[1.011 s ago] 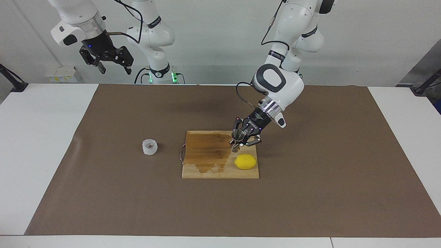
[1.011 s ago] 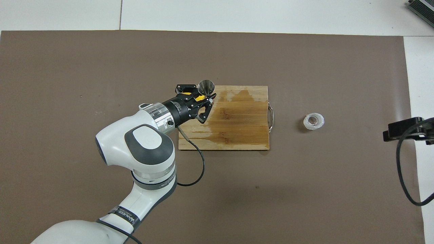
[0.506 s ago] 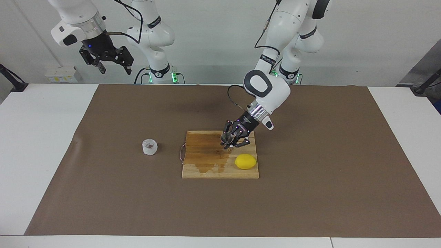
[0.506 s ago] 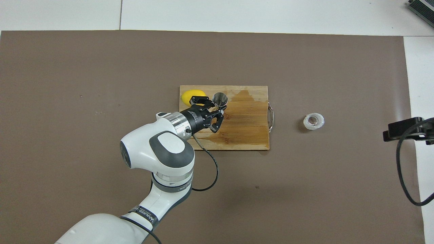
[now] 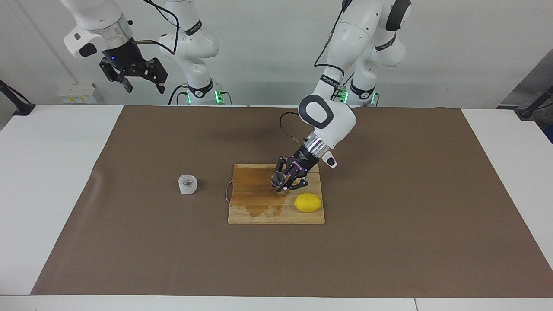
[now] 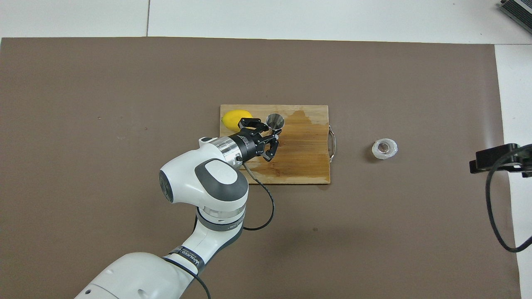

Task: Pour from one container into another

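Note:
My left gripper (image 5: 283, 183) (image 6: 273, 131) is shut on the steel jigger (image 5: 278, 180) (image 6: 275, 121), holding it upright and low over the wooden cutting board (image 5: 255, 214) (image 6: 307, 166), beside the lemon (image 5: 308, 202) (image 6: 234, 118). The small whitish plastic cup (image 5: 188, 184) (image 6: 384, 148) stands on the brown mat, off the board toward the right arm's end of the table. High above that end, near its base, my right gripper (image 5: 140, 82) waits open with nothing in it.
A dark wet stain covers much of the board, and a metal handle (image 5: 227, 192) (image 6: 332, 138) sticks out of its edge toward the cup. The brown mat (image 5: 389, 242) covers the table's middle; white table shows at both ends.
My left arm has carried the jigger across the board toward the cup's side and lower, uncovering the lemon in the overhead view. The cup and right arm have not moved.

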Tool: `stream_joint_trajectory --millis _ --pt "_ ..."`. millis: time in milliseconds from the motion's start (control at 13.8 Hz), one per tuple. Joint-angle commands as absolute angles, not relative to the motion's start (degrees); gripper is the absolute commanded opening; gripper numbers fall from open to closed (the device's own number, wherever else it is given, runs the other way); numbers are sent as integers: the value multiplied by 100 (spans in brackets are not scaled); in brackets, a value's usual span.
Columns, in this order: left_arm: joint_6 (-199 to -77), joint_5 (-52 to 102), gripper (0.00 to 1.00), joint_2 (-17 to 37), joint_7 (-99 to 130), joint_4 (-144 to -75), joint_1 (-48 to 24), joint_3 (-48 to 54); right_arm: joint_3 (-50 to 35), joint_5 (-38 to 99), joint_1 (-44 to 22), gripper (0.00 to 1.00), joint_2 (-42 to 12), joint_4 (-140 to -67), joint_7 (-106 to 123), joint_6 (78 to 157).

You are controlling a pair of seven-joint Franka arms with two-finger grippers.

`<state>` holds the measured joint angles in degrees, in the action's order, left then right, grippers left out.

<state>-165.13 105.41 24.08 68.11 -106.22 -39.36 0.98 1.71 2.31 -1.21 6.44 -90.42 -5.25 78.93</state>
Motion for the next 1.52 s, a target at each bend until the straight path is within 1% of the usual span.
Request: stream_joint_trajectory --millis 0,506,867,1083,1444 --pt "-16717 10661 0 2558 6759 -10380 -4069 26 167 343 -79 100 694 -9044 -554 7857" --pt "-16488 10389 0 2549 6732 -10327 -4008 44 167 343 -79 100 694 -9044 -545 7857" --pt "-16015 10406 0 2566 6654 -10354 -3894 62 167 343 -88 100 694 -9044 -554 7857" --pt "-15523 10476 0 2549 6189 -10380 -3674 62 167 343 -88 100 694 -9044 -554 7857" --pt "-15240 10722 0 2549 5476 -10494 -3665 62 167 343 -79 100 694 -9044 -545 7857"
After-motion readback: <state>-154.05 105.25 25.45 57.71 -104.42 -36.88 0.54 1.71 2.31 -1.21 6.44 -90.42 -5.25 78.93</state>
